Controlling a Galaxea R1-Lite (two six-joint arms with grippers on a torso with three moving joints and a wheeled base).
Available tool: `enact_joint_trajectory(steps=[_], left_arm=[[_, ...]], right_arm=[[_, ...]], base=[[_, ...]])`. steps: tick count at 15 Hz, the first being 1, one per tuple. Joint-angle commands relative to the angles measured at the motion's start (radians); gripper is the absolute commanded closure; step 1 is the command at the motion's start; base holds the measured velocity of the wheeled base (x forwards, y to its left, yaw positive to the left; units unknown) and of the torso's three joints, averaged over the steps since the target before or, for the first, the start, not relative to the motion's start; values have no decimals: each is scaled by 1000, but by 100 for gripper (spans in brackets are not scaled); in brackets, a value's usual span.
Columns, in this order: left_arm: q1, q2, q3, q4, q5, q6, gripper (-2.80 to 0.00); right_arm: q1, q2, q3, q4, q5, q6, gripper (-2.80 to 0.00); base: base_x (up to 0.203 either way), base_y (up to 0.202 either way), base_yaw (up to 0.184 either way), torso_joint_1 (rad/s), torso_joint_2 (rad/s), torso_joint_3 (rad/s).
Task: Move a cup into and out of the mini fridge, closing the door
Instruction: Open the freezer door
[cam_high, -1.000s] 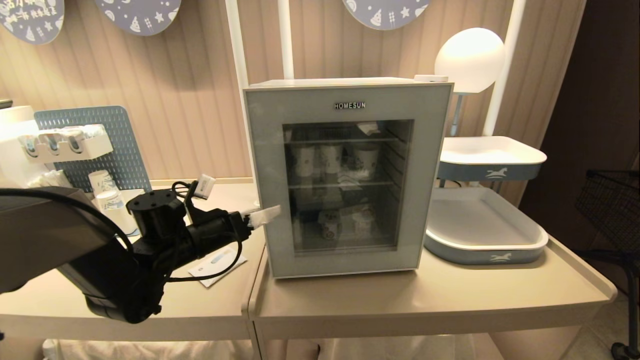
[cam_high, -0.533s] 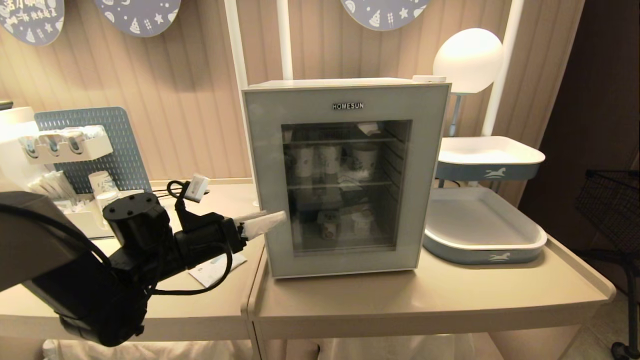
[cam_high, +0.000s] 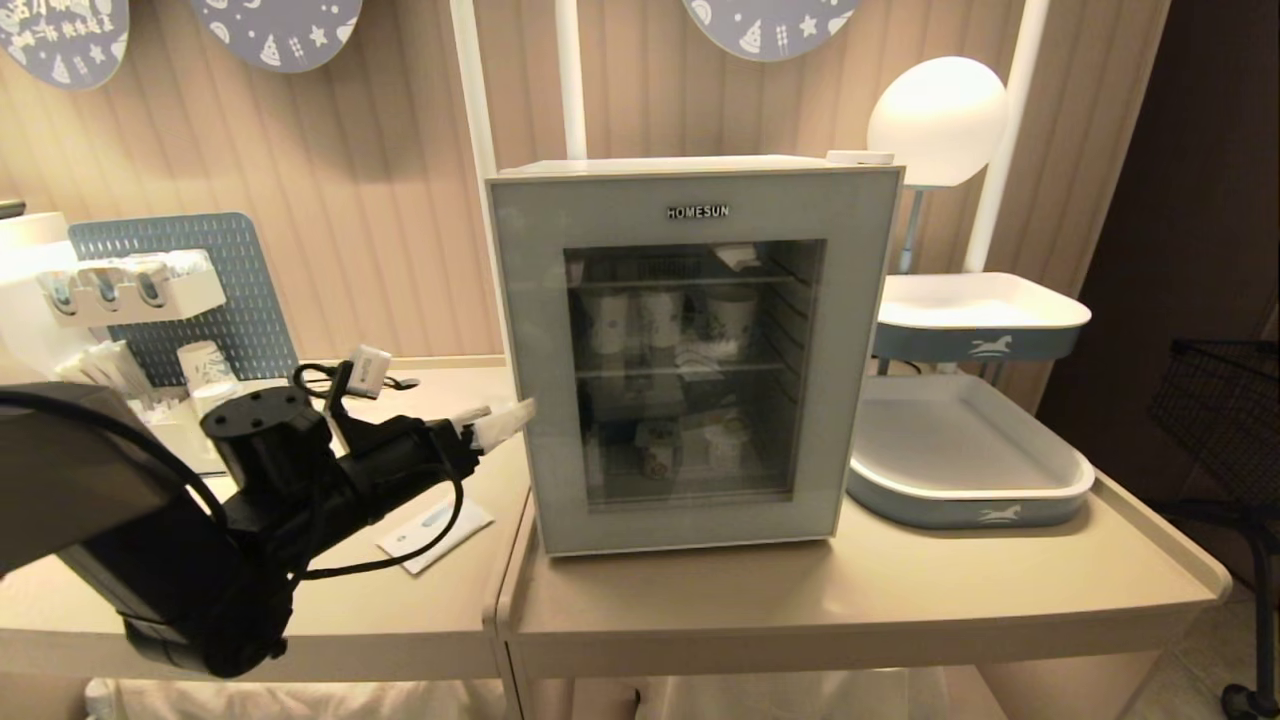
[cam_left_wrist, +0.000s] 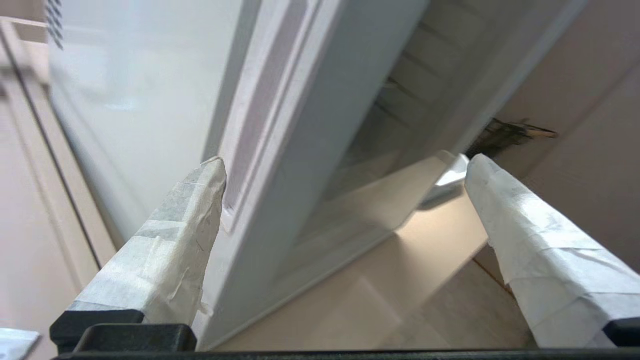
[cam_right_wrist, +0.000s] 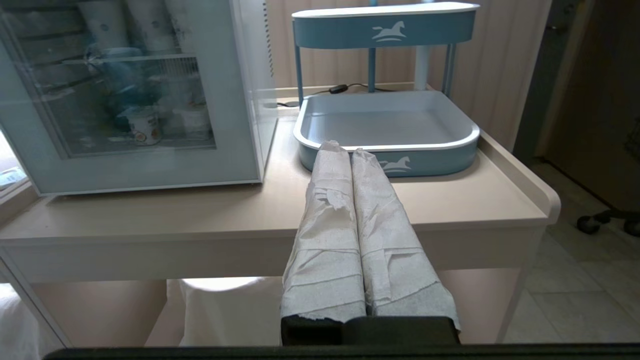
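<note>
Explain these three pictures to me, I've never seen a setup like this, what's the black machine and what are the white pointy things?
The black machine is the left arm of a two-armed robot. The wide picture comes from a camera on its head; the other two come from cameras on its wrists, looking along the jaws. The white pointy things are the jaws, wrapped in tape.

The left gripper is open and empty, at the left edge of the mini fridge, about where the closed door meets the cabinet. The right gripper is shut, holds nothing, and hangs in front of the table.

Through the door's glass you see cups on wire shelves. Beside the fridge stands a blue tray rack.
</note>
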Motion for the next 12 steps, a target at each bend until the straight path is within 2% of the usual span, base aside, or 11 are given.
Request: enact_joint_trajectory(steps=[1, 8, 12], left_arm=[[0, 49, -30, -5, 25, 9, -280], [-75, 96, -142, 63, 18, -3, -280], [-85, 64, -136, 59, -83, -80, -280]], right_arm=[[0, 1, 35, -1, 0, -1, 0], [0, 1, 35, -1, 0, 0, 0], [0, 1, 35, -1, 0, 0, 0]], base=[[0, 0, 0, 0, 0, 0], [0, 0, 0, 0, 0, 0], [0, 0, 0, 0, 0, 0]])
